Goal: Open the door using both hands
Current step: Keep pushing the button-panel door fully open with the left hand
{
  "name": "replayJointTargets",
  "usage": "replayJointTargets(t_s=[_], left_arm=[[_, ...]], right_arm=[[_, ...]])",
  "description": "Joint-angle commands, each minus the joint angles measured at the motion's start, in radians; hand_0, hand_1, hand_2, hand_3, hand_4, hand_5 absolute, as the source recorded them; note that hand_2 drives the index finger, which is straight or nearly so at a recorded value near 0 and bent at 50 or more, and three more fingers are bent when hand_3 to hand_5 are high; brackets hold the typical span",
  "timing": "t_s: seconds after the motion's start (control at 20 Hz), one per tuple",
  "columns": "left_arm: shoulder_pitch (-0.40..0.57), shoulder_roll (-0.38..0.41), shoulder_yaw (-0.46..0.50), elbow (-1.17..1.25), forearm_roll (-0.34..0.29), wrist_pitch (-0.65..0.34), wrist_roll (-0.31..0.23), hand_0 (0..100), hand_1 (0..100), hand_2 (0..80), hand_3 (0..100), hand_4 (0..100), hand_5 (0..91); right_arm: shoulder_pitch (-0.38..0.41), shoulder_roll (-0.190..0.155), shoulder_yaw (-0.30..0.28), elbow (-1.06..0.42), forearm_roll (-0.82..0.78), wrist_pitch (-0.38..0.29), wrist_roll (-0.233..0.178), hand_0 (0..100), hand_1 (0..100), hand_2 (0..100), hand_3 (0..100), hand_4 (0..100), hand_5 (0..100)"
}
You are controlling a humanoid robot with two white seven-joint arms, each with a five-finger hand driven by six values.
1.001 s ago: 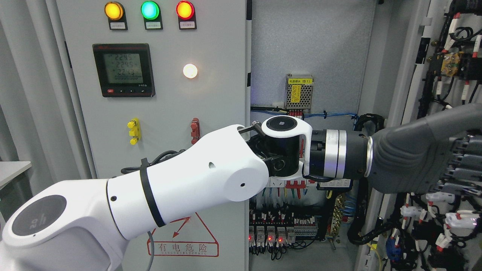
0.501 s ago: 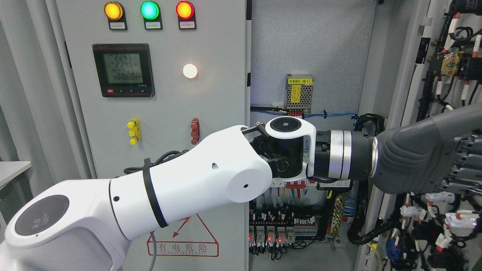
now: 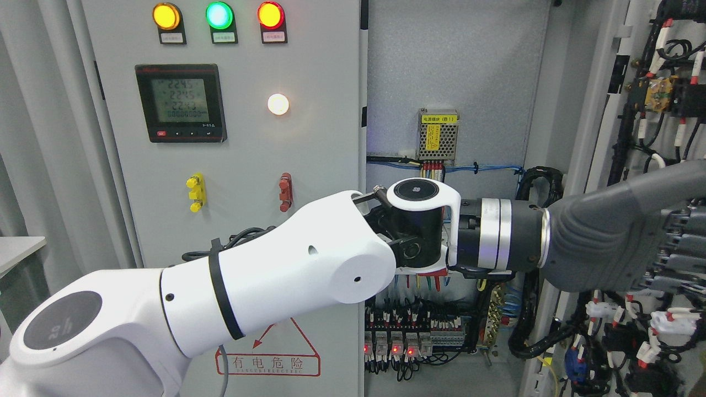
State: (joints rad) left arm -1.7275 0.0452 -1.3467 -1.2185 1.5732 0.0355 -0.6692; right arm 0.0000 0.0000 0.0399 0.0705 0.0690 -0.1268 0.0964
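One arm in view: left hand at 3 o'clock against open door; fingers' state: cannot tell. Advice: push steadily, clear of wiring.

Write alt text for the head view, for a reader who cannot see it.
The robot's white left arm reaches across an electrical cabinet, its dark grey robot hand against the opened right door, exposing wiring inside. The closed left door carries three indicator lamps and a digital meter.
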Motion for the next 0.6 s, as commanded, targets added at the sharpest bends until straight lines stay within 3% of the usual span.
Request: replayJointTargets(t_s=[0.0,0.1,0.2,0.4,0.55], left_arm=[[0.121,0.201,0.101,-0.168,-0.226,-0.013,0.0,30,0,2.7,3,4,0.0],[0.193,0.254,0.174,-0.193,-0.304,-0.003,0.0,30,0,2.8,3,4,0.0],[0.229,0.3,0.221,-0.214,-0.321,-0.002,0.01,30,0,2.8,3,4,0.0],[0.278,0.429,0.235,-0.32,-0.326,0.001,0.135,30,0,2.8,3,4,0.0],[0.402,0.491,0.238,-0.401,-0.402,0.001,0.143,30,0,2.8,3,4,0.0]], right_arm=[[-0.012,-0.005,0.0,0.0,0.0,0.0,0.002,22,0,0,0,0,0],[-0.012,-0.005,0.0,0.0,0.0,0.0,0.002,22,0,0,0,0,0],[-0.012,-0.005,0.0,0.0,0.0,0.0,0.0,22,0,0,0,0,0],[-0.012,-0.005,0.0,0.0,0.0,0.0,0.0,22,0,0,0,0,0],[-0.012,-0.005,0.0,0.0,0.0,0.0,0.0,22,0,0,0,0,0]])
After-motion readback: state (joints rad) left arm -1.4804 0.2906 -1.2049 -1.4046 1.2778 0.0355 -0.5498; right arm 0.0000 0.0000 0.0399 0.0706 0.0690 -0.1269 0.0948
